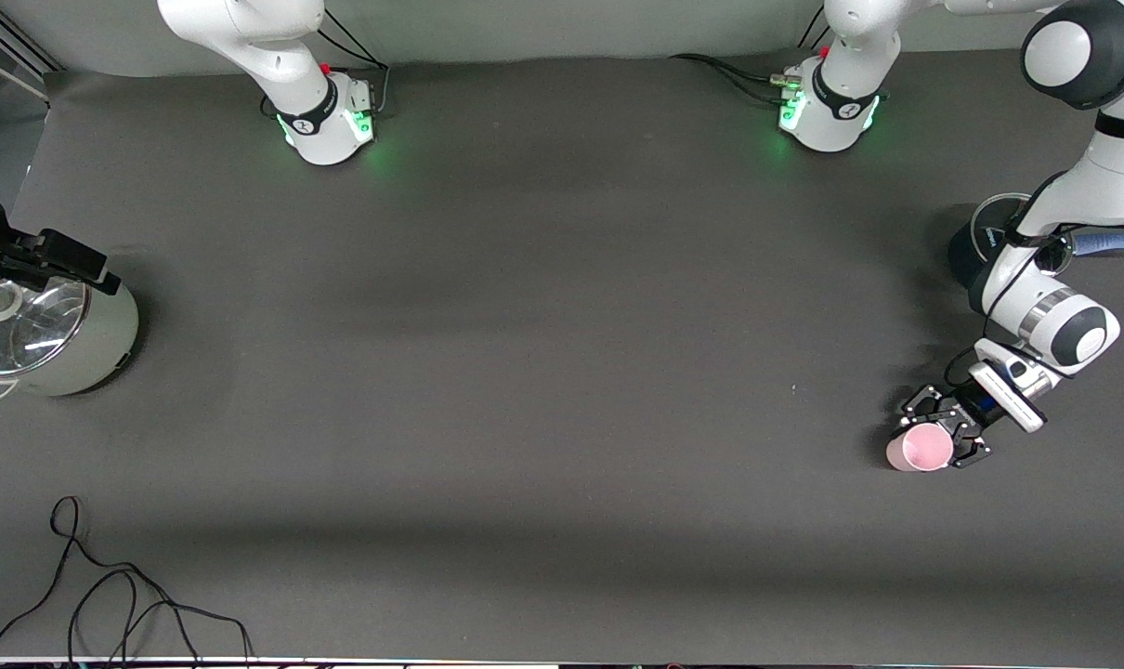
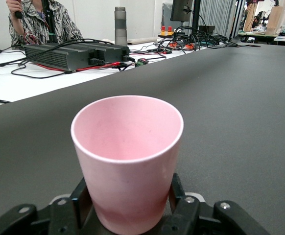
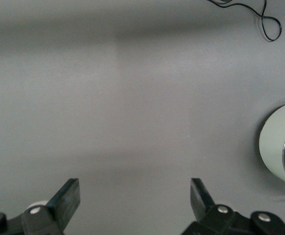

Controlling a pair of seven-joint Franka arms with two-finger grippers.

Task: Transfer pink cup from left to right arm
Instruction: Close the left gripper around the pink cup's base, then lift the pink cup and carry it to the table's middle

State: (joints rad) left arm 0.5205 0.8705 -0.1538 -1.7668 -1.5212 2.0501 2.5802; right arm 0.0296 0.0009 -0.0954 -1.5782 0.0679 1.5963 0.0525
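Dark grey matting covered the whole table (image 1: 543, 372). Toward the left arm's end of it, the small pale pink plastic cup (image 1: 921, 449) stood upright, the left gripper (image 1: 945, 429) closed on its base. The right gripper (image 3: 135, 198) hung wide open, holding nothing, beside the grey glass-lidded pot (image 1: 46, 334). A cluttered white workbench (image 2: 15, 83) adjoined the table.

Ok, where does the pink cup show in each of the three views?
Front view: pink cup between the left gripper's fingers at the left arm's end of the table.
Left wrist view: cup upright, fills the centre, a finger against each side.
Right wrist view: not in it; only the open right gripper, the lidded pot and a black cable.
Shared landmark: dark grey tabletop.
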